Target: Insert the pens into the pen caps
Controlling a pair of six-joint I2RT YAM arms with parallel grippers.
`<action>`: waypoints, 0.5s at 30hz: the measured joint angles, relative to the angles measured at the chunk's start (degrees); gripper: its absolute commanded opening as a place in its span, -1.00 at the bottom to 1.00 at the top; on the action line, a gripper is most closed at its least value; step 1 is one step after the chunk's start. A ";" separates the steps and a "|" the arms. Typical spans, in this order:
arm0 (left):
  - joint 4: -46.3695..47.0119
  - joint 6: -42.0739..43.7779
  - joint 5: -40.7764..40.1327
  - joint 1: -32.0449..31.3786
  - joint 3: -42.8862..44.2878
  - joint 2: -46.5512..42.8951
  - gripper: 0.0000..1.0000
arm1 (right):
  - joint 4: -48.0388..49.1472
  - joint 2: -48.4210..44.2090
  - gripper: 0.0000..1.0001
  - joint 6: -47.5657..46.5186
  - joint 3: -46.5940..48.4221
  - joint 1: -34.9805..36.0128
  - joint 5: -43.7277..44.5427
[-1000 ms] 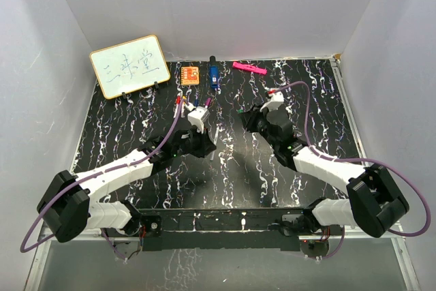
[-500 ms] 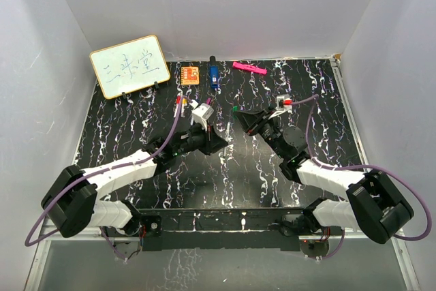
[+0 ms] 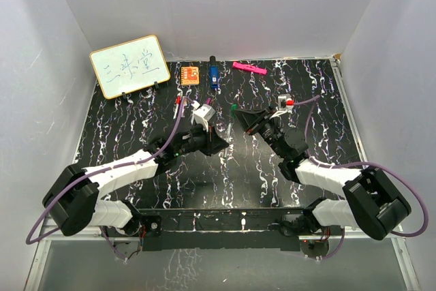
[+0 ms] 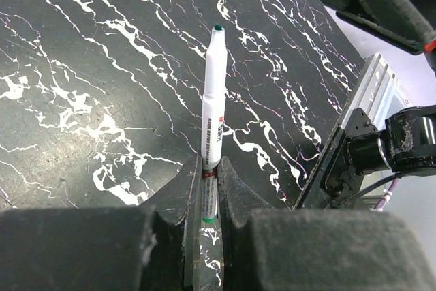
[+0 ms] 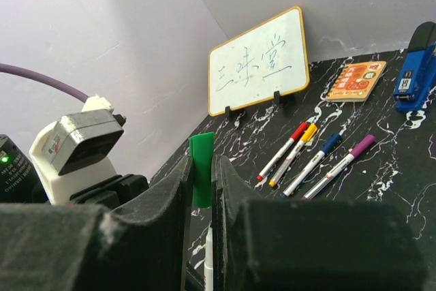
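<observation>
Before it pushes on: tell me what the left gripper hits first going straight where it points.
Probably the bare tabletop; the pen in the left gripper would arrive first. Depth is unclear.

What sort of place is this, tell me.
Probably a robot test booth: white walls enclose a black marbled tabletop, with a small whiteboard and capped pens laid out.

Soft, even overhead light on pale lilac-tinted walls (image 3: 272,5).
My arms throw faint shadows on the black white-veined marble-pattern table (image 3: 116,120). In my wrist views my left gripper (image 4: 210,165) and right gripper (image 5: 202,163) blur near the lens; the white green-tipped pen (image 4: 212,93) is sharp, the green plastic cap (image 5: 201,172) slightly soft.
</observation>
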 measured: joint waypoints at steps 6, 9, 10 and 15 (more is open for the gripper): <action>0.20 0.00 0.02 -0.22 0.61 0.09 -1.00 | 0.00 0.72 -1.00 0.02 0.00 0.39 -0.42; 0.70 0.00 0.02 -0.22 1.01 0.09 -1.00 | 0.04 0.96 -1.00 0.02 0.00 0.46 -0.46; 0.87 0.00 0.04 -0.22 1.05 0.09 -1.00 | 0.02 1.01 -1.00 0.02 0.00 0.48 -0.48; 1.05 0.00 0.04 -0.22 1.53 0.09 -1.00 | 0.07 1.31 -1.00 0.02 0.00 0.83 -0.61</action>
